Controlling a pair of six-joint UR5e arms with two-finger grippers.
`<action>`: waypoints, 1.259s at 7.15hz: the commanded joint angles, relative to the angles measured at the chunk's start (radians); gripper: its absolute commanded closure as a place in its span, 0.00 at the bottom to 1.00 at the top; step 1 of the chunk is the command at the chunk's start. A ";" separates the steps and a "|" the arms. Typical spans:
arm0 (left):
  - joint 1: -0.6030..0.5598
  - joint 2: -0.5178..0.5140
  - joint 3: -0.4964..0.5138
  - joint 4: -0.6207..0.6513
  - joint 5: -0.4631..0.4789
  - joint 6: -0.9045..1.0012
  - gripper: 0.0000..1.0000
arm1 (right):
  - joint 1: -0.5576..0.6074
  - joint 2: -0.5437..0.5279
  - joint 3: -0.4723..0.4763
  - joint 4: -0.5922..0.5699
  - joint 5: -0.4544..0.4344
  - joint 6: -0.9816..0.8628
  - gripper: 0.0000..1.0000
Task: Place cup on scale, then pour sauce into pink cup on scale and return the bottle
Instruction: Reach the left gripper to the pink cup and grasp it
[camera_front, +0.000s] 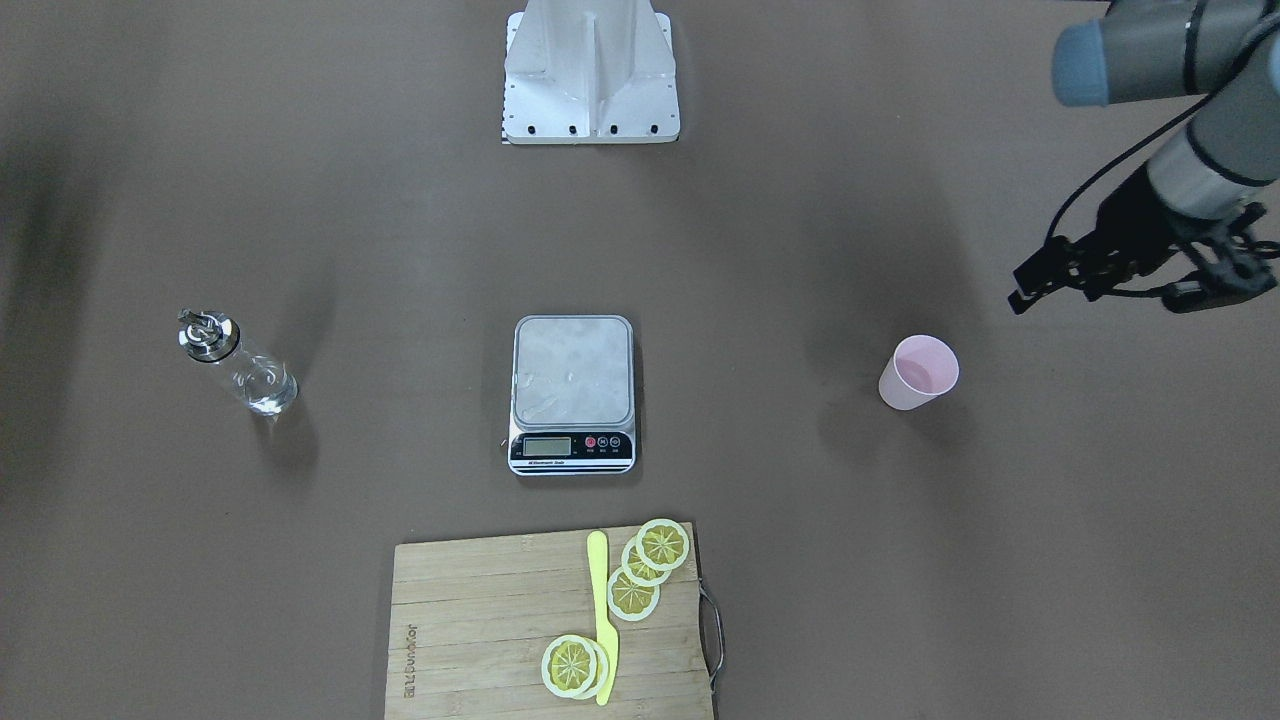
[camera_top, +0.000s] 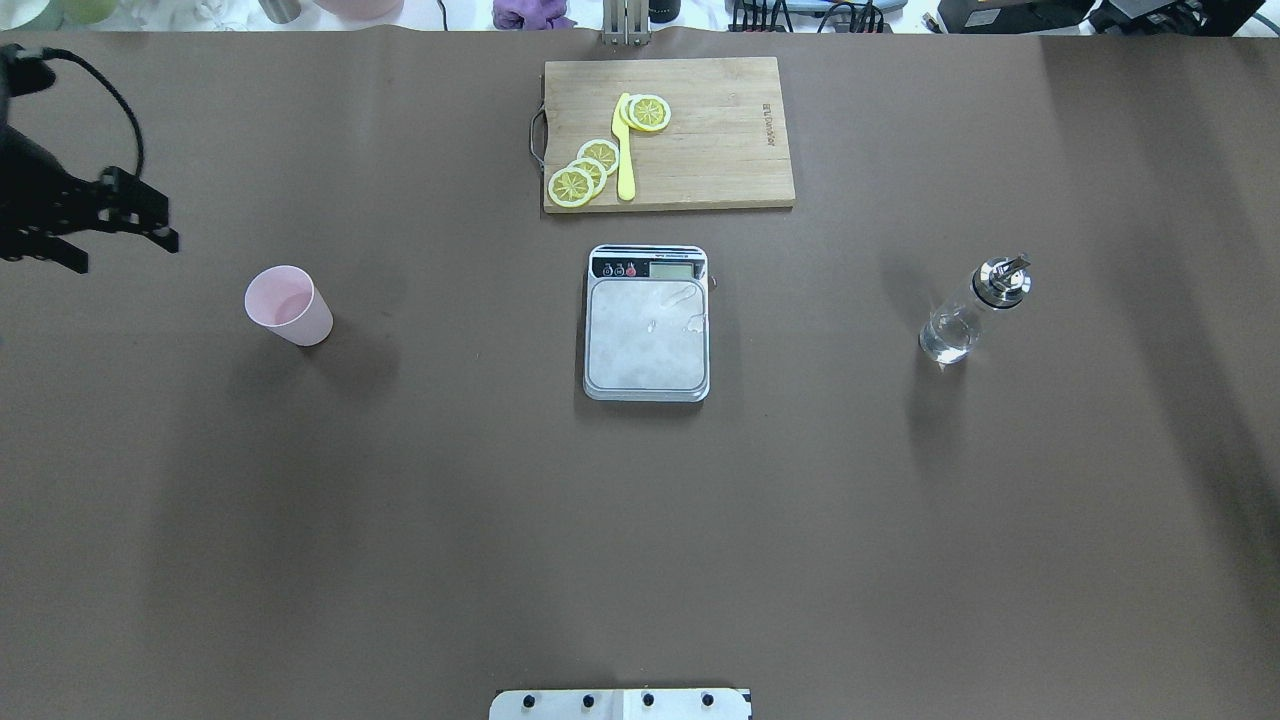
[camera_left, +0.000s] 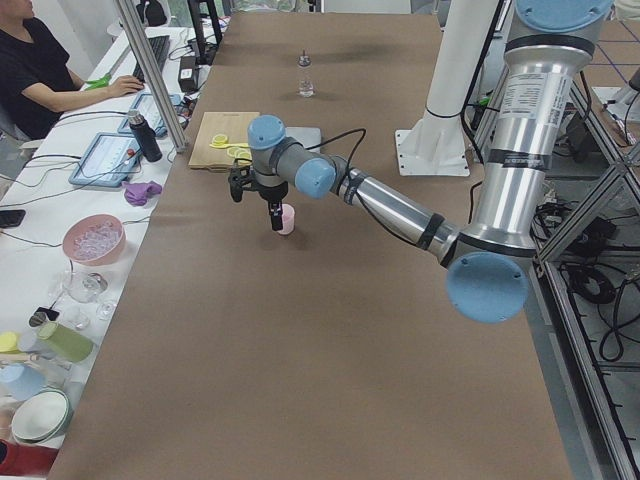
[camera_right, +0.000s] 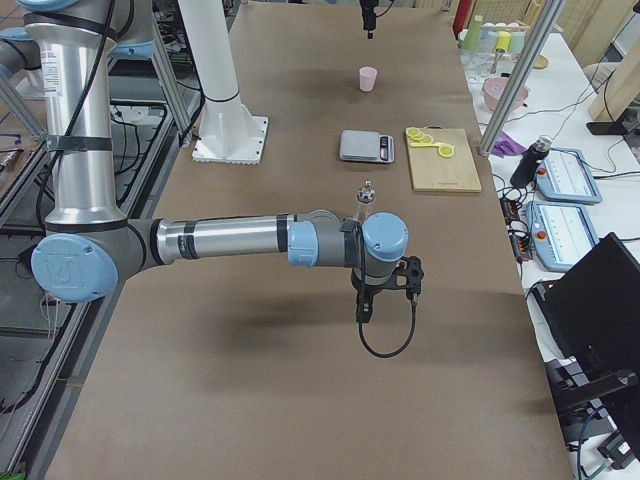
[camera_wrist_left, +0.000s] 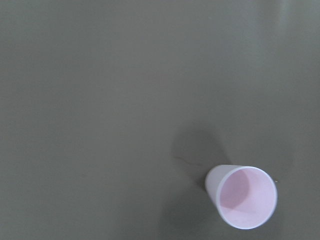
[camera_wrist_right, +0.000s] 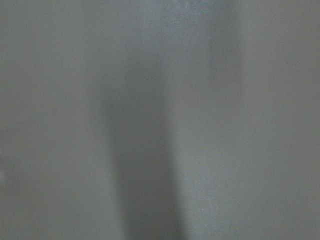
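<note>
Even overhead light; soft broad shadows on brown bench (camera_top: 400, 520). Right wrist view blurred. Pale pink plastic cup (camera_wrist_left: 245, 197) casts shadow toward 10 o'clock.

The pale pink cup (camera_top: 288, 305) stands upright and empty on the left. The silver scale (camera_top: 647, 325) lies in the middle, display on its far side. The clear glass bottle (camera_top: 968, 312) stands upright on the right.

Pale pink cup (camera_top: 290, 308). The scale (camera_top: 647, 345) is silver with a black strip and one red button. The bottle (camera_top: 955, 325) is clear glass, capped in shiny silver. At the scale's 12 o'clock, overhead, lies a pale wood-grain cutting board (camera_top: 720, 150) with yellow, white-rimmed lemon slices (camera_top: 571, 186) and a yellow knife (camera_top: 625, 150). Plain brown tabletop (camera_top: 400, 500).
</note>
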 joint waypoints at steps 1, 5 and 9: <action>0.079 -0.029 0.117 -0.157 0.065 -0.070 0.02 | -0.008 0.001 -0.001 -0.001 0.001 0.001 0.00; 0.149 -0.069 0.217 -0.206 0.114 -0.070 0.03 | -0.016 0.003 -0.001 -0.001 0.001 0.003 0.00; 0.159 -0.077 0.252 -0.206 0.115 -0.058 0.73 | -0.018 0.003 -0.001 -0.001 0.001 0.003 0.00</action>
